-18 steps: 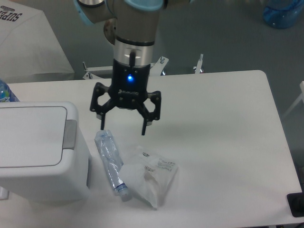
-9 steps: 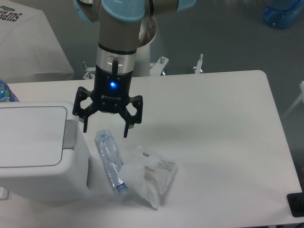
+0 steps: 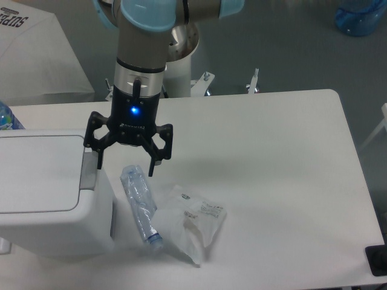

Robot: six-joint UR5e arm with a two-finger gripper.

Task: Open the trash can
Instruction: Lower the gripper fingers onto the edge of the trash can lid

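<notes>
Crushed clear bottle (image 3: pixel 139 202) on white table (image 3: pixel 272 157), touching crinkled plastic bag (image 3: pixel 191 222), blue jug (image 3: pixel 361 16) on floor

White table (image 3: pixel 290 157) — trash can (image 3: pixel 42 193), crushed bottle (image 3: pixel 139 205), plastic bag (image 3: pixel 193 220).

Looks like a robotics lab or test room. Industrial arm (image 3: pixel 142 54) with grey tube and light-blue joint caps, bolted on a white pedestal (image 3: pixel 181 66) behind a plain white table (image 3: pixel 272 157). Grey bare floor (image 3: pixel 272 42) all round. Metal brackets (image 3: pixel 254 81) at the table's far edge. Staged test props on the tabletop: white bin (image 3: pixel 48 193), crushed bottle (image 3: pixel 140 205), clear plastic bag (image 3: pixel 193 220). Blue water jug (image 3: pixel 361 15) on the floor at top right; white printed box or cloth (image 3: pixel 33 54) at top left.
</notes>
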